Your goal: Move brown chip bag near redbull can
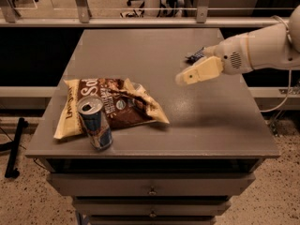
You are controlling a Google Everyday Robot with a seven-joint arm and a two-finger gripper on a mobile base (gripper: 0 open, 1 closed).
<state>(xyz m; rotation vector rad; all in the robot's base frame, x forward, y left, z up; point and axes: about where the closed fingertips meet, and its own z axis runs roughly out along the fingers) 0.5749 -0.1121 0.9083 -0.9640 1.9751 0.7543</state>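
Since the brown chip bag (115, 104) already lies on the left half of the tabletop (215, 121) with the redbull can (95, 124) standing at its front edge, the task looks as good as done. In this view the can overlaps the bag's lower left part, so the 2 are touching or just beside each other; which one, I cannot tell.

The gripper (187, 76) hangs above the right half of the tabletop, well apart from both, and nothing shows in it. Whether it is open or closed cannot be told from this angle. A small dark wrapper (194, 56) lies just behind it.

From here I see 3 risks:
1. The can is tall and slim and stands near the front edge. Any sweep of the arm back to the left could tip it or send it off.
2. The bag is crinkly and puffed. If it settles or gets nudged, it could push the can.
3. A low move of the gripper could drag the wrapper along.
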